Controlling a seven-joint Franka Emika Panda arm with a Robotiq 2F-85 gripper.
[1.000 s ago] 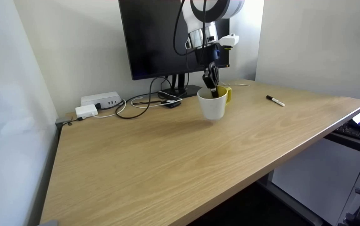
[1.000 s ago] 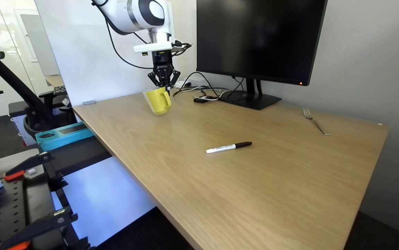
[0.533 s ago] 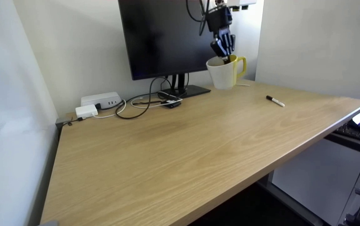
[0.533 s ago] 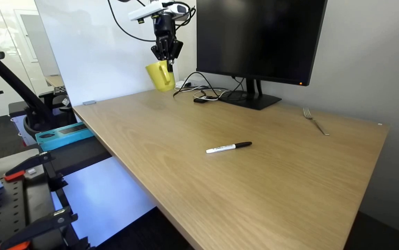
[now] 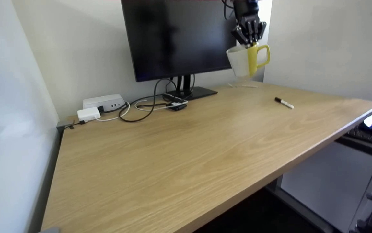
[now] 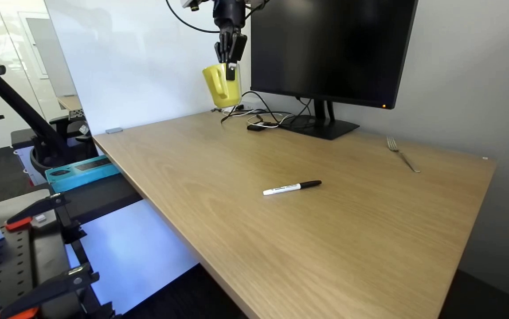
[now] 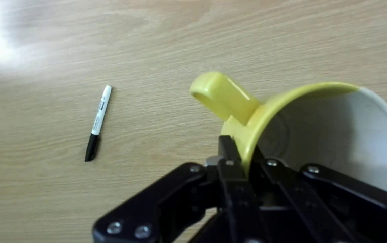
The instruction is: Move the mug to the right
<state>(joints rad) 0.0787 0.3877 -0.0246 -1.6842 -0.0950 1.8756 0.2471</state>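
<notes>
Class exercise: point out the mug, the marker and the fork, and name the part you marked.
Mug [image 5: 242, 61]: in an exterior view, on the white side of its body.
Marker [image 7: 98, 120]: in the wrist view, on its white barrel.
Fork [image 6: 403, 158]: in an exterior view, on its handle.

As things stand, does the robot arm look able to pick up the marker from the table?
Probably not yet: the gripper is closed on the wall of the mug, holding it above the table. The marker itself lies uncovered, so the way should be free once the mug is set down.
</notes>
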